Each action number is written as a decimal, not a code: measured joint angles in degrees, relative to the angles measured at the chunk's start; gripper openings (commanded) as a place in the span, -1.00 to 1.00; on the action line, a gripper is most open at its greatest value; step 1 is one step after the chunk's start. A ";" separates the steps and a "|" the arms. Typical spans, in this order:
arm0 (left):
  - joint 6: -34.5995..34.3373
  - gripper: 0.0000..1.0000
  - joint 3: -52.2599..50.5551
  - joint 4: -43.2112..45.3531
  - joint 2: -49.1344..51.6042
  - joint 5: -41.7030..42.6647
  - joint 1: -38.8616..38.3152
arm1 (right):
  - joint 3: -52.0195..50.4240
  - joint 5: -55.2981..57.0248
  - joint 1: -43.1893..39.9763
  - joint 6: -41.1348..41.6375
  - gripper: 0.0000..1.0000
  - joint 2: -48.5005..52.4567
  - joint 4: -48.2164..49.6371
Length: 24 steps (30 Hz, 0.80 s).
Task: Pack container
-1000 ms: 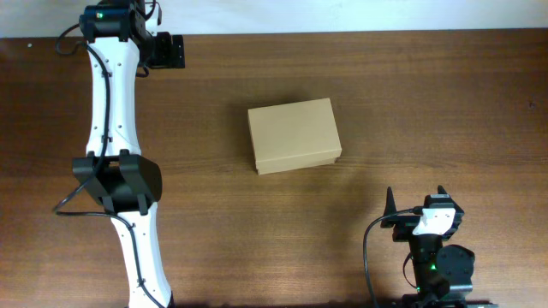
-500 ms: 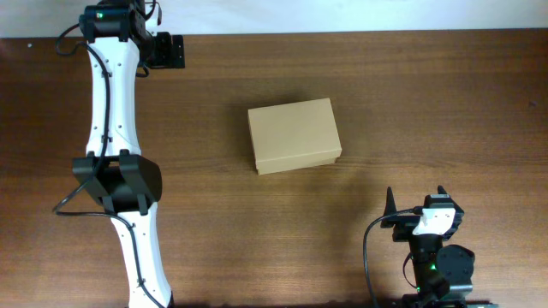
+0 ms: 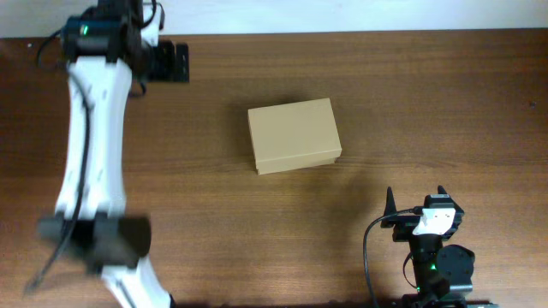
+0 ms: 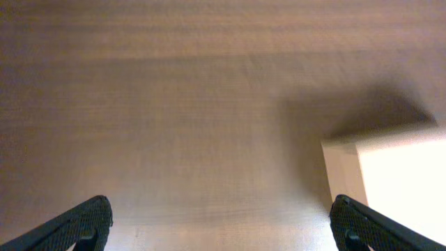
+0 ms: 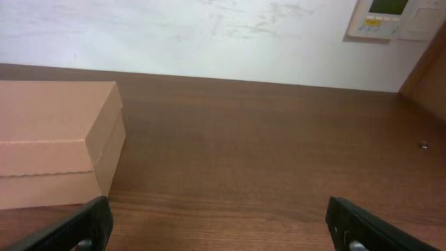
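The wooden desk (image 3: 428, 103) carries the tan box (image 3: 294, 135), which lies flat near its middle with the lid down. The left end effector (image 4: 223, 230) hangs over bare wood by the far left edge, fingers spread wide, holding nothing. The right end effector (image 5: 223, 226), at the near right, is equally wide and empty.

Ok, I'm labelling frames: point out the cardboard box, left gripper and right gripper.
cardboard box (image 3: 294, 134), overhead view, middle of its top.
left gripper (image 4: 220, 209), left wrist view, midway between its open fingers.
right gripper (image 5: 217, 209), right wrist view, midway between its open fingers.
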 measured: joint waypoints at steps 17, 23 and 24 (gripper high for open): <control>4.46 0.99 -74.88 81.22 -67.82 -11.65 0.52 | -0.09 0.39 0.00 0.00 0.98 0.00 0.17; 4.46 0.99 -93.59 90.44 -79.32 -11.82 0.50 | -0.11 0.39 0.00 0.00 0.98 0.00 0.17; 4.46 0.99 -96.13 91.41 -80.08 -11.80 0.50 | -0.09 0.42 0.00 -0.02 0.98 -0.02 0.17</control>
